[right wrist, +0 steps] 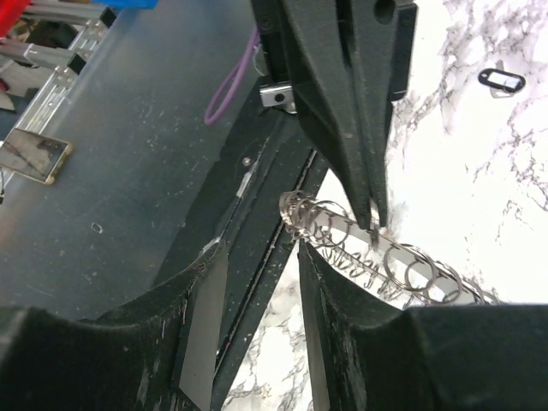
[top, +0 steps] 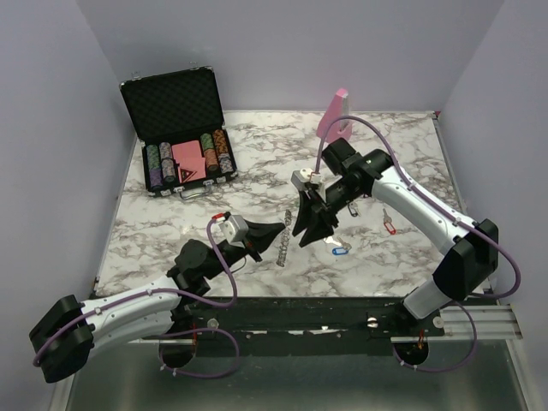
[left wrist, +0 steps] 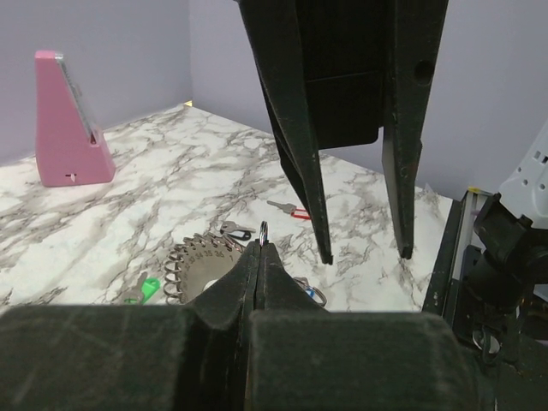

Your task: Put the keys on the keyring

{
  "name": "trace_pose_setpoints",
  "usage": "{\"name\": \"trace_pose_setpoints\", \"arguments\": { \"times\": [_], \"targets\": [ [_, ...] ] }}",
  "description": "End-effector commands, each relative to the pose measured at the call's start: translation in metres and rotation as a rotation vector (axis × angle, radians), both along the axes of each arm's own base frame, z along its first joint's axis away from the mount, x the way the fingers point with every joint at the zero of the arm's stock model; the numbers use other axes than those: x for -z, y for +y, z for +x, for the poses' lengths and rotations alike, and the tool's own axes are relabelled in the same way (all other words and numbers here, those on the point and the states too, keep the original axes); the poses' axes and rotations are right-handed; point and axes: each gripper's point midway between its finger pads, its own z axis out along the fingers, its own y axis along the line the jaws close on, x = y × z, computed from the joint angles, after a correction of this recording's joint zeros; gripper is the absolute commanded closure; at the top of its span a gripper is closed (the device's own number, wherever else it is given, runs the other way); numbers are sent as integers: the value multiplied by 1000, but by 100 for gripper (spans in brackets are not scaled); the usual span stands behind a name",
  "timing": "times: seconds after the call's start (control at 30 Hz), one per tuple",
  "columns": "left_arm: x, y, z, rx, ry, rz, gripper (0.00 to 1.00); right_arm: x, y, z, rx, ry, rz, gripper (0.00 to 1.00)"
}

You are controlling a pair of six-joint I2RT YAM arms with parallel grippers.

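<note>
The grey keyring stands edge-on between the two grippers. Its toothed disc also shows in the left wrist view and as a coil in the right wrist view. My left gripper is shut, pinching one rim loop of the keyring. My right gripper is open, fingers pointing mostly sideways, and the keyring's end lies between them. A blue-tagged key, a red-tagged key, a black-tagged key and a green-tagged key lie loose on the marble table.
An open black case of poker chips stands at the back left. A pink wedge block stands at the back, right of centre. The table's front edge and metal rail run just below the grippers.
</note>
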Motion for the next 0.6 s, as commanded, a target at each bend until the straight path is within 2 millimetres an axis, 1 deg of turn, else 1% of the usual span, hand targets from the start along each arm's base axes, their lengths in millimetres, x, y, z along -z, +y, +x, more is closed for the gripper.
{"name": "trace_pose_setpoints", "arguments": {
  "times": [0.0,0.07,0.2,0.33,0.47,0.57],
  "targets": [
    [-21,4,0,-8,-31,-75,100,-1,6,16,72,-54,-33,53],
    [-21,4,-3,4,-29,-79,100,-2,7,24,103,-69,-44,54],
    [-19,4,-7,24,-24,-90,100,-3,10,29,113,-72,-44,57],
    [-18,6,-8,27,-15,-108,100,-2,14,39,136,-87,-59,59],
    [-20,8,-10,29,-9,-131,100,-3,17,39,122,-68,-43,61],
    [-22,7,-9,31,-6,-142,100,-3,20,36,110,-34,-33,65]
  ]
}}
